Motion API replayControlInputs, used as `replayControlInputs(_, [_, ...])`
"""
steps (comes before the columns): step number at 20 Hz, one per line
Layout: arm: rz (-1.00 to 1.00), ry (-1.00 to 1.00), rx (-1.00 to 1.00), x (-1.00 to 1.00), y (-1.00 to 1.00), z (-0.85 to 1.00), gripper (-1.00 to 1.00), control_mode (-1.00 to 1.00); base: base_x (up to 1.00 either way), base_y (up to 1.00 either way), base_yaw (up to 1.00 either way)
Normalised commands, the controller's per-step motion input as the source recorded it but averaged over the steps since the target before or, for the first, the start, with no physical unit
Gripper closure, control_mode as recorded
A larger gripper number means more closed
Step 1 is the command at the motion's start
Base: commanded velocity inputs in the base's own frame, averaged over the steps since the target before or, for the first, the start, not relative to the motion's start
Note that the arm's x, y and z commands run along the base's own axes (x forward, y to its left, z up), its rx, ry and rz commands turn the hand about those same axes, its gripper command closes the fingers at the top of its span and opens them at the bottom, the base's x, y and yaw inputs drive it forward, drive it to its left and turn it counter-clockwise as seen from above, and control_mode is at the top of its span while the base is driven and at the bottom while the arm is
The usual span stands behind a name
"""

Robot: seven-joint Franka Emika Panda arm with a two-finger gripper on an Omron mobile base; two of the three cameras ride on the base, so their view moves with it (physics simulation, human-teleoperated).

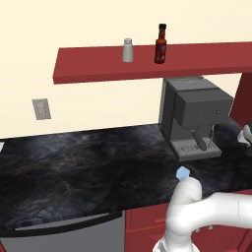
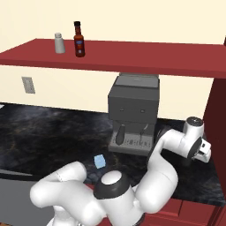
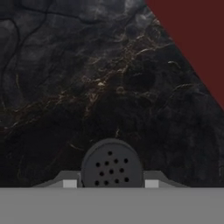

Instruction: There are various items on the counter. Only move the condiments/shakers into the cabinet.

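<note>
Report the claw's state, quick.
Claw: closed on the black shaker, one fingertip against each side of its perforated top.

— How is the light where I'm working?

— Even and soft, no clear source. The wall reads bright cream; the cabinet lays no darker band on it underneath.

— And the counter?

— Dark, with golden veins showing dimly. No glare on it. The coffee machine is flatly shaded, its underside darker.

— My hand view?

— Dimmer and softer. The black shaker top is slightly blurred, its holes still countable. No bending at the edges.
</note>
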Motion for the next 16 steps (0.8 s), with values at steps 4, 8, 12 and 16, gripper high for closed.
replayControlInputs(4, [0.0,-0.07,0.0,0.0,0.0,0.15,1.0,-1.0,0.0,0.0,0.0])
replayControlInputs(8, [0.0,-0.09,0.0,-0.27,0.0,0.85,1.0,-1.0,0.0,0.0,0.0])
replayControlInputs(12, [0.0,-0.07,0.0,-0.63,0.06,1.0,1.0,-1.0,0.0,0.0,0.0])
replayControlInputs(16, [0.0,0.0,-0.01,-0.89,0.43,1.0,1.0,-1.0,0.0,0.0,0.0])
